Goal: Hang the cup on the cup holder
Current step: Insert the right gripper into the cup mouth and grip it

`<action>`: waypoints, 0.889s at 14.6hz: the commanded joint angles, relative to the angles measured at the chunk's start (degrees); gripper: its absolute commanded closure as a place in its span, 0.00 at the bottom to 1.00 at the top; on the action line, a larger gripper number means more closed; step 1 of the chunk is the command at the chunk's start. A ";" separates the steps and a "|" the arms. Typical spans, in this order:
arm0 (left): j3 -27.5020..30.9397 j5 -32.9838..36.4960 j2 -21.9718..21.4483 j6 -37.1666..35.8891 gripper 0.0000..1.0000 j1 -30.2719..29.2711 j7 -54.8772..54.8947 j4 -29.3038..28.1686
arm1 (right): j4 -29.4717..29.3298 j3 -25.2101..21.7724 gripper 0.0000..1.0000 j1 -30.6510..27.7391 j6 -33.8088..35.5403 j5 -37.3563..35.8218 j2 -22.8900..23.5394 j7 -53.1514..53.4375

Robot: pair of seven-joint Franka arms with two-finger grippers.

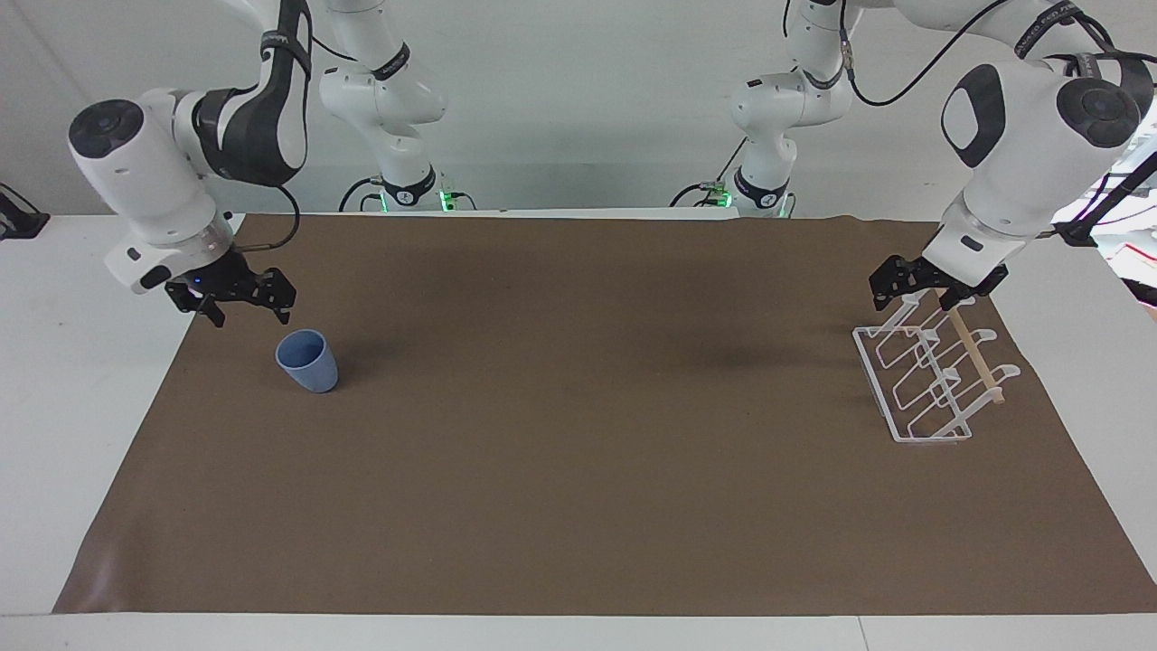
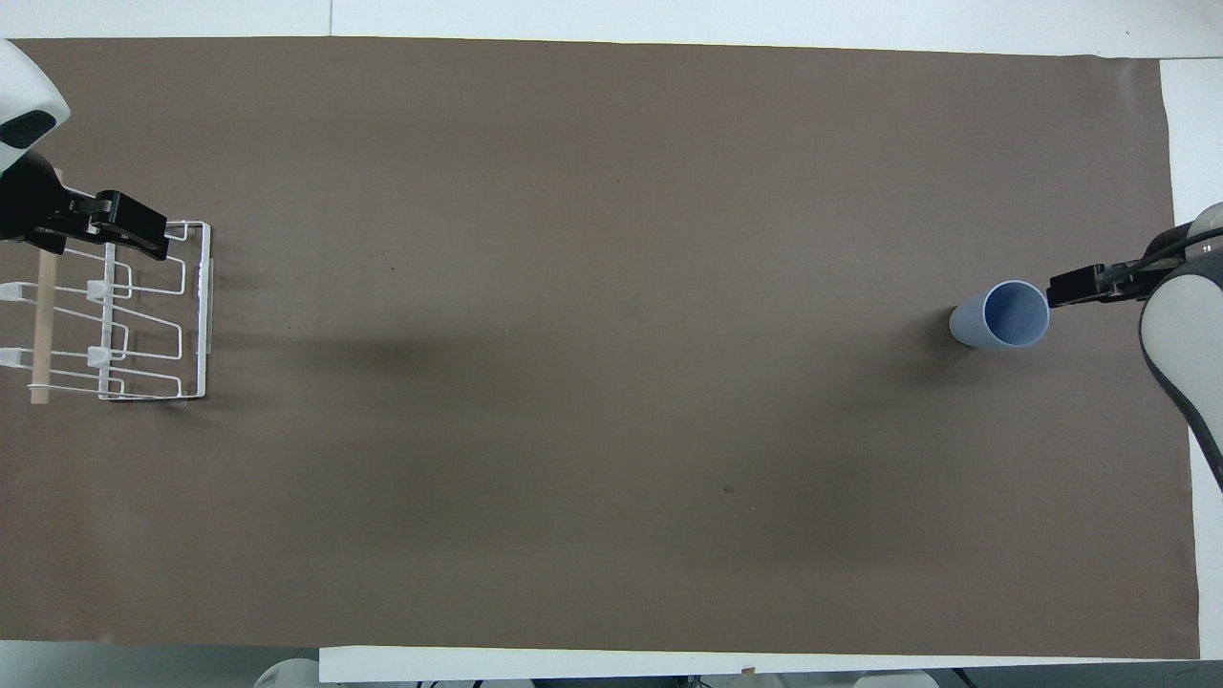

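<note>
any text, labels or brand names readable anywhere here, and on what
Lettering on the dark band of the left arm: too small and slanted to read.
Lettering on the dark band of the right arm: also unreadable.
The cup, the cup holder and the brown mat: no text.
</note>
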State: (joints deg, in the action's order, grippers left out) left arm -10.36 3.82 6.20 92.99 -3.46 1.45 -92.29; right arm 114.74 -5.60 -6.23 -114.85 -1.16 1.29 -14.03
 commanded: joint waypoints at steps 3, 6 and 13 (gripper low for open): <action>-0.01 -0.57 -1.19 -0.62 0.00 -0.31 0.57 -0.79 | 2.51 0.33 0.04 -0.98 -6.60 7.67 4.50 -5.37; -0.01 -0.57 -1.19 -0.53 0.00 -0.31 0.57 -0.79 | 4.18 0.33 0.07 -2.11 -8.63 7.67 4.95 -10.93; -0.01 -0.57 -1.19 -0.62 0.00 -0.31 0.57 -0.79 | 6.29 0.33 0.46 -2.56 -10.92 7.67 6.35 -14.54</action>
State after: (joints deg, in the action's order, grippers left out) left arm -10.36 3.82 6.20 92.99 -3.46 1.45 -92.29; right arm 119.75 -5.70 -8.36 -124.27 5.34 7.45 -26.77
